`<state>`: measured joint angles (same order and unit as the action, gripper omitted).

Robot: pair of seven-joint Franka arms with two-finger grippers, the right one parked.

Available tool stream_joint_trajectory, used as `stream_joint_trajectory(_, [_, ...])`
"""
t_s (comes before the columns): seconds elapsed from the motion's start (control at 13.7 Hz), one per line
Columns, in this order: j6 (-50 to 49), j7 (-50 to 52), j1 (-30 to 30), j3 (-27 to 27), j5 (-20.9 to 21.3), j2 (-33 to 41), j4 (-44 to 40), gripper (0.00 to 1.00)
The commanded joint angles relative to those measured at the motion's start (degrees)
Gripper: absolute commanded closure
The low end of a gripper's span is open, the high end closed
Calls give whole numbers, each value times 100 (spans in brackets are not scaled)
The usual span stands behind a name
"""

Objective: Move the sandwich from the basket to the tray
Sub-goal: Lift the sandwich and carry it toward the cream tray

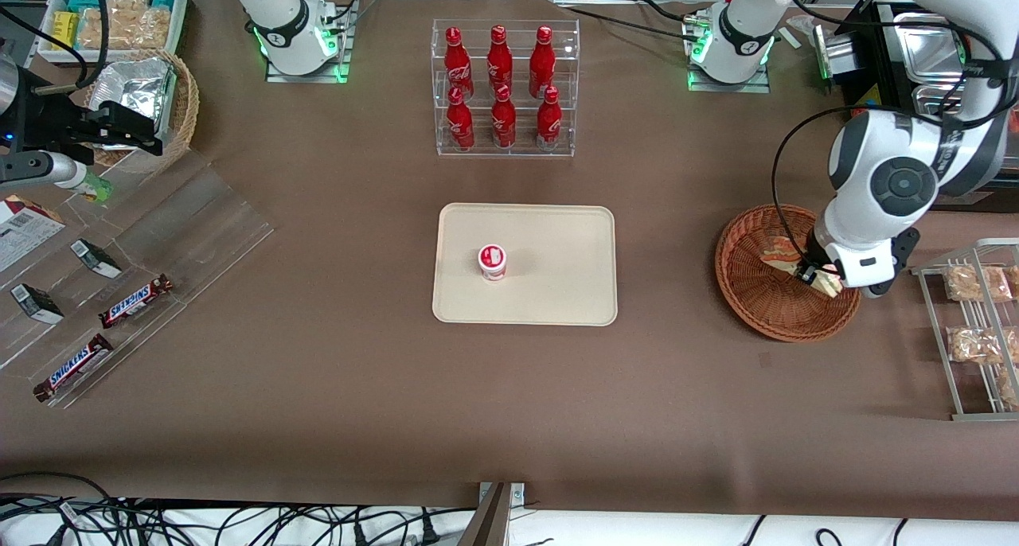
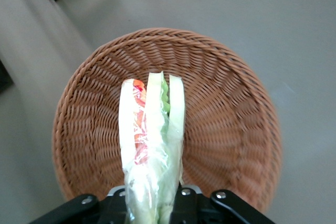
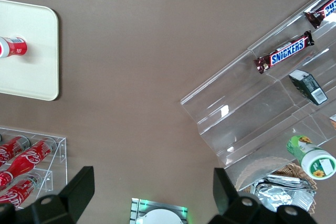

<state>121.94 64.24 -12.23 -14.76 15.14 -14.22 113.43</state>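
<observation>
My left gripper [image 1: 817,278] hangs over the reddish-brown wicker basket [image 1: 752,299] at the working arm's end of the table. It is shut on the middle of the clear-wrapped sandwich [image 2: 152,135], whose white bread, red and green layers stick out from the gripper [image 2: 153,205] above the basket's woven bottom [image 2: 226,108]. In the front view the sandwich [image 1: 784,253] shows partly under the arm, over the basket. The beige tray [image 1: 557,235] lies flat at the table's middle, well apart from the basket toward the parked arm's end.
A small red-and-white cup [image 1: 493,262] stands on the tray. A clear rack of red bottles [image 1: 503,88] is farther from the front camera. A wire rack with brown snacks [image 1: 975,331] stands beside the basket. Snickers bars [image 1: 135,301] lie on an acrylic display.
</observation>
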Motion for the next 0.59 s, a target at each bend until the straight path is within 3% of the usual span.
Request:
stream_joint_trajectory(0.0, [-1160, -1024, -16, -88, -528, 86, -898, 100])
stream_joint_trajectory(0.22, [-2181, -1982, 45, -168, -1090, 77, -1813, 100])
stream_joint_trajectory(0.51, [-2474, -2372, 54, -965, -1110, 43, -2185, 100])
